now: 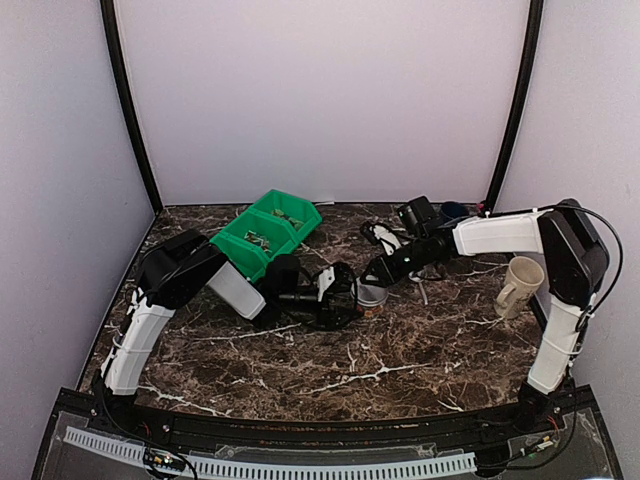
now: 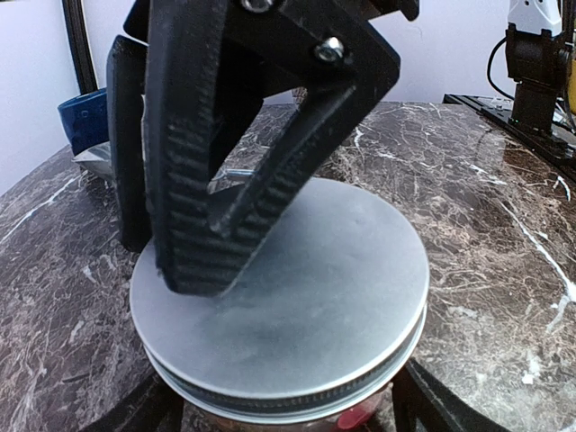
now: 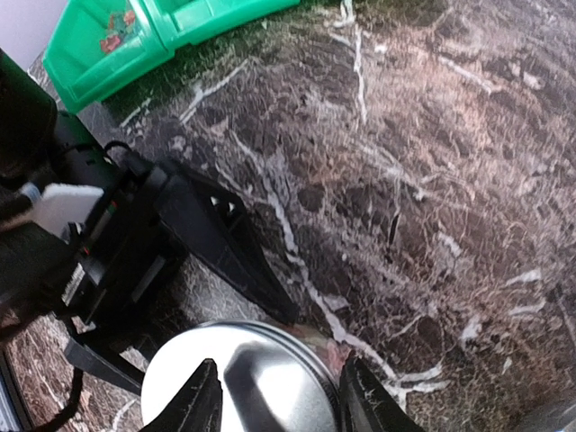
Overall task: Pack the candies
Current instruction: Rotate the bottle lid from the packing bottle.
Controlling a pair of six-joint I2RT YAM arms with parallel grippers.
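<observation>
A small clear jar (image 1: 372,300) stands mid-table under a flat silvery lid (image 2: 288,288) (image 3: 261,378). Red candies (image 2: 360,416) show through the glass just below the lid's rim. More orange and red candies (image 3: 112,40) lie in the green bin (image 1: 270,235). My left gripper (image 1: 352,300) (image 2: 279,418) comes in from the left, one finger on each side of the jar's body, shut on it. My right gripper (image 1: 378,275) (image 3: 283,400) hangs over the lid with its jaws apart. One of its fingertips (image 2: 193,261) rests on the lid's top and the other sits just outside the rim.
A cream mug (image 1: 520,285) stands at the right by the right arm. A blue bowl (image 1: 455,211) (image 2: 81,117), a black object (image 1: 418,215) and white cables (image 1: 385,238) lie behind the jar. The green bin (image 3: 180,27) sits at the back left.
</observation>
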